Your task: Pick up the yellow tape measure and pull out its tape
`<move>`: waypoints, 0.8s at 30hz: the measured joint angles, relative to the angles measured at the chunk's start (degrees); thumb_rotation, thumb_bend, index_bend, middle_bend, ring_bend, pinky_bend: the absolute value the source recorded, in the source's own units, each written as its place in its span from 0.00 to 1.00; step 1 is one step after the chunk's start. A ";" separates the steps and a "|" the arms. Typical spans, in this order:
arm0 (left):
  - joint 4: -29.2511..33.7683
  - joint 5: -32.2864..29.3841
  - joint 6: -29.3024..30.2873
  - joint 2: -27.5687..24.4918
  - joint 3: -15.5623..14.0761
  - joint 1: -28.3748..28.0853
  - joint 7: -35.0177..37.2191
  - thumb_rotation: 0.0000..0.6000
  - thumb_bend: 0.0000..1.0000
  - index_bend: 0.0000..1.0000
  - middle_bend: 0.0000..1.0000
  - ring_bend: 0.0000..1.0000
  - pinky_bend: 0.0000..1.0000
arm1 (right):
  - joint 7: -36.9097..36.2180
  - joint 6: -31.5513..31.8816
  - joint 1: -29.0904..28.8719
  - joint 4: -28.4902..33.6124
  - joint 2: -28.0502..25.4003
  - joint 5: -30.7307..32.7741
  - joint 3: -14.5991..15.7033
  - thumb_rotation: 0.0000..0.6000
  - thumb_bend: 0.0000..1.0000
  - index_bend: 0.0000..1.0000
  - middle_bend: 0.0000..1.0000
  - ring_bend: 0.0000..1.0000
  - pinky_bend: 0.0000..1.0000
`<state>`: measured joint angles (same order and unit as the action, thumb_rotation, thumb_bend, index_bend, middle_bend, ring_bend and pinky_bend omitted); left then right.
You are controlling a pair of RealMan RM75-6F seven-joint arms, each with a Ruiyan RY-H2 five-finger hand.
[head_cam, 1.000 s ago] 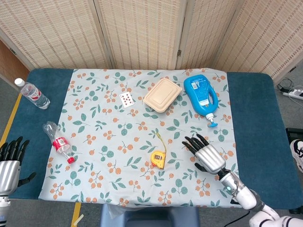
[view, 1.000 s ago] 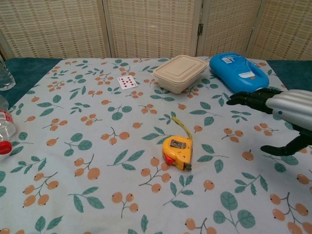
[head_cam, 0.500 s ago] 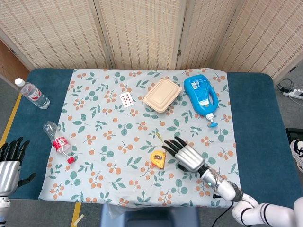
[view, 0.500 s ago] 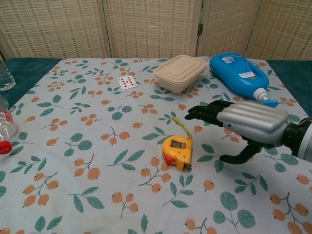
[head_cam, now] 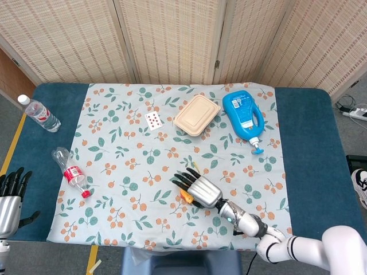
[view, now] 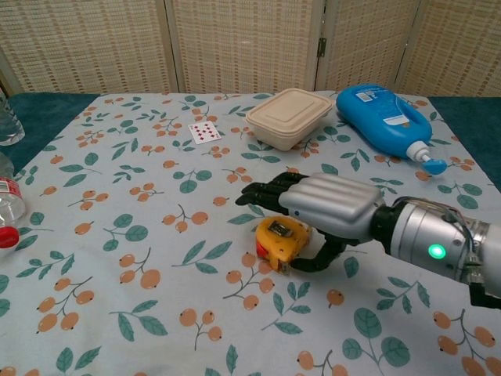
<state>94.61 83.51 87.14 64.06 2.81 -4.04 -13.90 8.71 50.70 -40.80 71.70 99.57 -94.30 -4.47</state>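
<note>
The yellow tape measure (view: 279,238) lies on the floral cloth near the front middle, with a short piece of tape sticking out behind it. In the head view only an orange edge of the tape measure (head_cam: 184,196) shows under my right hand (head_cam: 199,189). In the chest view my right hand (view: 329,207) is spread over the top of it, fingers (view: 262,194) reaching left past it and the thumb curled by its right side. The hand is not closed around it. My left hand (head_cam: 9,197) hangs with fingers apart off the table's front left corner, holding nothing.
A beige lunch box (head_cam: 197,114) and a blue detergent bottle (head_cam: 243,116) lie at the back right. A playing card (head_cam: 153,120) lies behind the middle. A crushed red-label bottle (head_cam: 70,171) and a water bottle (head_cam: 39,113) lie at the left.
My right hand has swept left across the cloth from the right side and now covers the tape measure. The left hand has barely moved. The tape measure has moved and turned slightly.
</note>
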 measured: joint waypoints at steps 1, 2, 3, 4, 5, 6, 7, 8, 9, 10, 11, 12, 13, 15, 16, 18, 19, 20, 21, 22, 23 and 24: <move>-0.13 -0.11 -0.03 0.03 0.00 0.03 0.06 1.00 0.14 0.02 0.00 0.00 0.00 | 0.11 -0.33 -0.62 -0.63 0.96 0.46 -0.48 1.00 0.34 0.00 0.06 0.09 0.00; -0.32 -0.25 -0.09 0.09 0.02 0.06 0.14 1.00 0.14 0.02 0.00 0.00 0.00 | 0.18 -0.63 -1.10 -1.10 1.69 0.90 -0.89 1.00 0.34 0.00 0.06 0.09 0.00; -0.46 -0.32 -0.15 0.14 0.02 0.07 0.23 1.00 0.14 0.02 0.00 0.00 0.00 | 0.27 -0.95 -1.59 -1.58 2.38 1.42 -1.32 1.00 0.34 0.00 0.06 0.09 0.00; -0.57 -0.38 -0.23 0.19 0.02 0.08 0.34 1.00 0.14 0.02 0.00 0.00 0.00 | 0.45 -1.44 -2.21 -2.21 3.21 2.19 -1.90 1.00 0.34 0.00 0.06 0.09 0.00; -0.72 -0.47 -0.34 0.25 0.03 0.07 0.48 1.00 0.14 0.02 0.00 0.00 0.00 | 0.63 -1.84 -2.63 -2.65 3.75 2.81 -2.29 1.00 0.34 0.00 0.06 0.09 0.00; -0.86 -0.54 -0.45 0.30 0.04 0.05 0.54 1.00 0.14 0.02 0.00 0.00 0.00 | 0.85 -2.26 -3.02 -3.06 4.22 3.43 -2.64 1.00 0.34 0.00 0.06 0.09 0.00; -0.99 -0.59 -0.56 0.35 0.06 0.01 0.61 1.00 0.14 0.02 0.00 0.00 0.00 | 1.20 -2.82 -3.49 -3.45 4.67 4.24 -3.03 1.00 0.34 0.00 0.06 0.09 0.00; -1.10 -0.61 -0.65 0.42 0.08 -0.03 0.74 1.00 0.14 0.02 0.00 0.00 0.00 | 1.48 -3.16 -3.77 -3.57 4.84 4.80 -3.24 1.00 0.34 0.00 0.06 0.09 0.00; -1.17 -0.58 -0.66 0.46 0.08 -0.05 0.86 1.00 0.15 0.02 0.00 0.00 0.00 | 1.73 -3.35 -3.94 -3.50 4.85 5.25 -3.36 1.00 0.34 0.00 0.07 0.09 0.00; -1.26 -0.55 -0.66 0.49 0.08 -0.04 0.95 1.00 0.15 0.02 0.00 0.00 0.00 | 1.88 -3.38 -3.97 -3.12 4.59 5.53 -3.36 1.00 0.34 0.00 0.07 0.09 0.00; -1.40 -0.55 -0.68 0.54 0.07 -0.03 1.01 1.00 0.15 0.02 0.00 0.00 0.00 | 1.95 -3.39 -3.91 -2.63 4.18 5.66 -3.30 1.00 0.34 0.00 0.08 0.09 0.00; -1.47 -0.60 -0.74 0.57 0.06 -0.03 1.03 1.00 0.15 0.02 0.00 0.00 0.00 | 2.03 -3.42 -3.82 -2.00 3.60 5.87 -3.21 1.00 0.34 0.00 0.08 0.09 0.00; -1.51 -0.67 -0.83 0.59 0.07 -0.04 1.03 1.00 0.14 0.02 0.00 0.00 0.00 | 2.14 -3.53 -3.68 -0.97 2.59 6.25 -3.06 1.00 0.34 0.00 0.09 0.09 0.00; -1.53 -0.83 -1.13 0.64 0.08 -0.14 1.00 1.00 0.15 0.02 0.00 0.00 0.00 | 2.28 -3.88 -3.47 0.91 0.71 7.03 -2.86 1.00 0.34 0.00 0.10 0.10 0.00; -1.52 -0.85 -1.25 0.68 0.08 -0.20 0.93 1.00 0.14 0.02 0.00 0.00 0.00 | 2.43 -4.21 -3.36 2.18 -0.66 7.70 -2.77 1.00 0.34 0.01 0.11 0.10 0.00; -1.42 -0.78 -1.39 0.81 0.10 -0.37 0.67 1.00 0.14 0.02 0.00 0.00 0.00 | 2.84 -4.88 -3.32 3.60 -2.45 9.03 -2.75 1.00 0.34 0.04 0.11 0.10 0.00; -1.36 -0.72 -1.42 0.84 0.11 -0.42 0.60 1.00 0.14 0.02 0.00 0.00 0.00 | 3.20 -5.47 -3.41 4.07 -3.10 10.02 -2.83 1.00 0.34 0.06 0.12 0.10 0.00; -1.29 -0.65 -1.45 0.86 0.10 -0.46 0.48 1.00 0.14 0.02 0.00 0.00 0.00 | 3.47 -5.99 -3.55 4.25 -3.35 10.77 -2.93 1.00 0.34 0.08 0.13 0.10 0.00; -1.24 -0.62 -1.47 0.87 0.09 -0.49 0.37 1.00 0.14 0.02 0.00 0.00 0.00 | 3.73 -6.53 -3.77 4.33 -3.47 11.48 -3.05 1.00 0.34 0.10 0.14 0.11 0.00; -1.18 -0.62 -1.49 0.86 0.10 -0.51 0.26 1.00 0.14 0.02 0.00 0.00 0.00 | 4.05 -7.27 -4.18 4.27 -3.48 12.30 -3.20 1.00 0.34 0.12 0.15 0.11 0.00; -1.06 -0.69 -1.50 0.81 0.11 -0.50 0.15 1.00 0.14 0.02 0.00 0.00 0.00 | 4.24 -7.80 -4.55 4.12 -3.37 12.80 -3.29 1.00 0.34 0.14 0.16 0.11 0.00; -0.97 -0.77 -1.49 0.75 0.12 -0.48 0.08 1.00 0.15 0.02 0.00 0.00 0.00 | 4.42 -8.28 -4.92 3.85 -3.17 13.24 -3.37 1.00 0.34 0.15 0.17 0.11 0.00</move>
<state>93.65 82.74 85.66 64.81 2.93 -4.51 -13.82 13.14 42.42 -45.72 75.55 96.40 -81.06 -7.84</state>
